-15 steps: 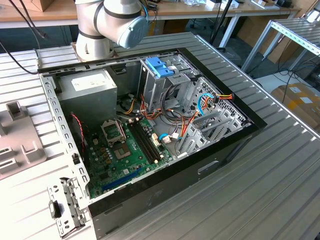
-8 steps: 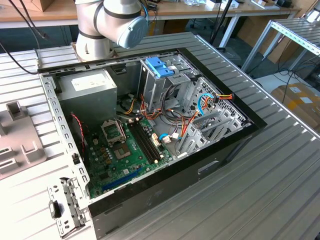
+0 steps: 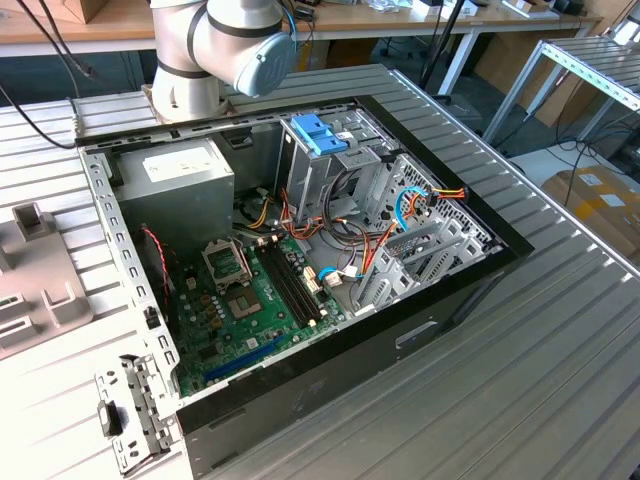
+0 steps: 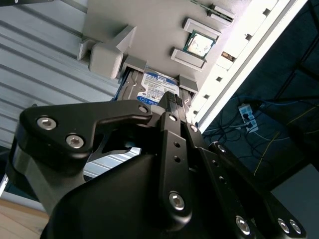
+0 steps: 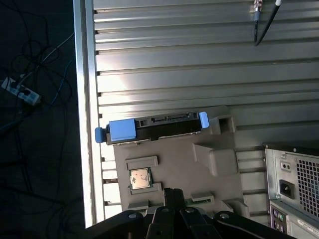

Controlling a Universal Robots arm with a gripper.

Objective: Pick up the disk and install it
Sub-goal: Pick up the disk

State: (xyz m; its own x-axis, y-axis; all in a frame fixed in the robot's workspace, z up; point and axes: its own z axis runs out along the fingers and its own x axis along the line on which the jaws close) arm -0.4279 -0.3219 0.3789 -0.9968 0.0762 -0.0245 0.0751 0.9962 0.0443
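The disk [image 5: 152, 125] was seen in both wrist views, stood on its long edge in a slot of a grey fixture plate [image 5: 184, 169]. Its light-blue carrier rail [image 5: 121, 130] was seen at both ends. A processor chip [image 5: 140, 178] was seated in a pocket of the same plate, apart from the disk.

The gripper [image 4: 173, 99] was held over the plate, nearer the chip's pocket than the slot and clear of the disk. Its fingertips were pressed together with nothing between them.

The plate was laid on a ribbed metal table [image 5: 174, 64], close to the table's edge, and the rear corner of a computer case [image 5: 294, 189] was seen just beside it. In the exterior view the case was shown lying open, with a green motherboard [image 3: 255, 300] inside and a blue bracket [image 3: 318, 135] topping the drive cage [image 3: 300, 170]. The arm's base [image 3: 220, 40] was mounted behind the case.
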